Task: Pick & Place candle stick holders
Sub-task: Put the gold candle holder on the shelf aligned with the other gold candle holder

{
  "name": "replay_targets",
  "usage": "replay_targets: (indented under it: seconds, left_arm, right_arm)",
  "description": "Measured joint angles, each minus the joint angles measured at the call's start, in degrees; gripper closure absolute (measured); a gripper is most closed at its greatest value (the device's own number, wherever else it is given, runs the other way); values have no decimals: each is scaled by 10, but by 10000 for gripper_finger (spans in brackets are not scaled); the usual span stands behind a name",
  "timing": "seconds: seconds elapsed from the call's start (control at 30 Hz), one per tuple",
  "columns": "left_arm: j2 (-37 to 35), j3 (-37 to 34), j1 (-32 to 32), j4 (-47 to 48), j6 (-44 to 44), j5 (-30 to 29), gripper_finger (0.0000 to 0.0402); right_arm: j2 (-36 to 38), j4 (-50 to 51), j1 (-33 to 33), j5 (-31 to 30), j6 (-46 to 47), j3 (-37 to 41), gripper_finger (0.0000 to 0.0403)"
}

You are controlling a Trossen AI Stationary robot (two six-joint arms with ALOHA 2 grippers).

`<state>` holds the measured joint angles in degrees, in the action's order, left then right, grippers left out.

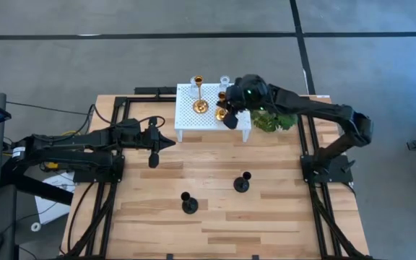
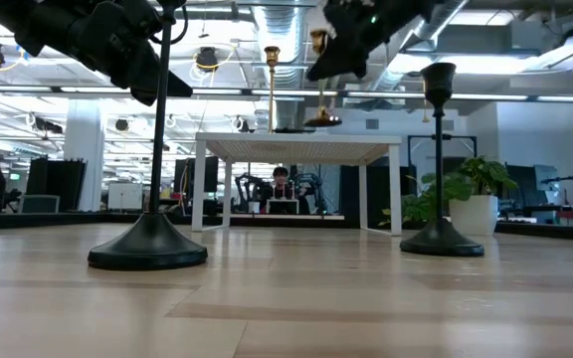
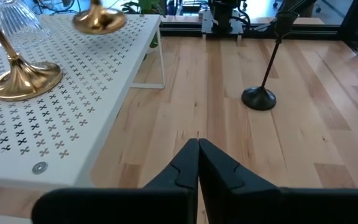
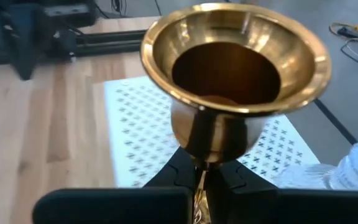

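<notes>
A shiny gold candle stick holder (image 1: 199,94) stands on its round base on the white perforated rack (image 1: 193,119) at the far middle of the table. My right gripper (image 1: 227,110) is over the rack, shut on a second gold holder (image 4: 235,74). Two matte black holders (image 1: 188,204) (image 1: 242,183) stand on their bases on the wood nearer the front. A clear glass one (image 1: 224,81) sits at the rack's far edge. My left gripper (image 1: 162,143) is shut and empty, left of the rack. My right gripper pinches the gold holder's thin stem (image 4: 201,167) just under the cup, between its two fingers. The fingers come from the table's right side and lie across the stem. The holder stands upright in the hold, its round base (image 3: 98,22) a little above the rack top.
A green leafy plant (image 1: 273,121) stands right of the rack, under my right arm. Dark frame rails (image 1: 110,188) run along both table sides. Bare wood lies between the rack and the black holders. People and desks show in the room behind.
</notes>
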<state>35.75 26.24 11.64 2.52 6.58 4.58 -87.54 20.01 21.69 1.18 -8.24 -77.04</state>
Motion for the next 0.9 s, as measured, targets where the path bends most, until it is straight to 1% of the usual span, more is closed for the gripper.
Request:
replay_targets:
  seconds: [0.2, 0.4, 0.53, 0.63, 0.9]
  left_arm:
    - [0, 0, 0, 0, 0, 0, 396]
    - [0, 0, 0, 0, 0, 0, 393]
    - [0, 0, 0, 0, 0, 0, 396]
    - [0, 0, 0, 0, 0, 0, 395]
    - [0, 0, 0, 0, 0, 0, 396]
  right_arm:
    - [-34, -37, 44, 38, -8, -15, 401]
    - [-37, -61, 74, 78, -3, -16, 401]
    - [-37, -56, 83, 83, -3, -16, 401]
    - [-37, -56, 89, 100, -2, -16, 401]
    - [-66, -56, 100, 104, 6, -16, 401]
